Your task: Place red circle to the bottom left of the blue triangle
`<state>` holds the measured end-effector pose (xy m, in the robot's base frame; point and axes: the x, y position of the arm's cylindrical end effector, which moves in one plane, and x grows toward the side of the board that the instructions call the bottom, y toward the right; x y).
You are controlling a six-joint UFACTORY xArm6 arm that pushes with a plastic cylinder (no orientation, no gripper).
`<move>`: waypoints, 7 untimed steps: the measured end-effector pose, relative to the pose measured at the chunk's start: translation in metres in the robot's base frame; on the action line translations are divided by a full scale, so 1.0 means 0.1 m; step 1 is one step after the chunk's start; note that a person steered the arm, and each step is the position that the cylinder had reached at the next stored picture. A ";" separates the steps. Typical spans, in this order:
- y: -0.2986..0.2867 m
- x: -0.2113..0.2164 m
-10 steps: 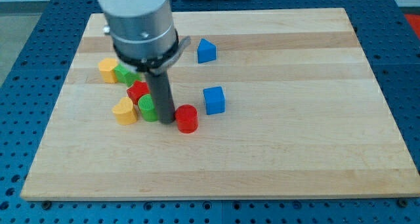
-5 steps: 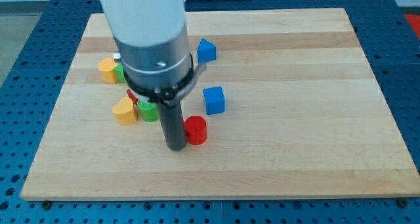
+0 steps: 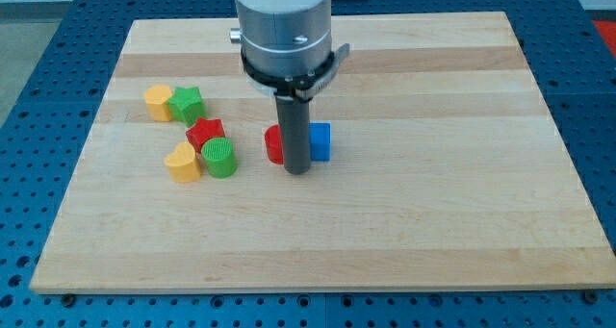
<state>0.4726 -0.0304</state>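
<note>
The red circle (image 3: 274, 143) stands near the board's middle, partly hidden behind my rod. My tip (image 3: 297, 172) rests on the board just below and right of it, touching or nearly touching it. A blue cube (image 3: 320, 141) sits right behind the rod on its right side. The blue triangle does not show; the arm's body covers the place above the cube.
At the view's left a yellow block (image 3: 157, 102) and a green star (image 3: 188, 104) sit together. Below them lie a red star (image 3: 204, 133), a yellow block (image 3: 180, 162) and a green circle (image 3: 219, 159). All rest on the wooden board (image 3: 462, 174).
My tip swung down around the red circle, then up and right. The red circle moved back up to beside the blue cube. The arm now hides the blue triangle.
</note>
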 end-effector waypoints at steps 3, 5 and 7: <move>-0.09 -0.19; -0.55 -0.18; -0.57 -0.63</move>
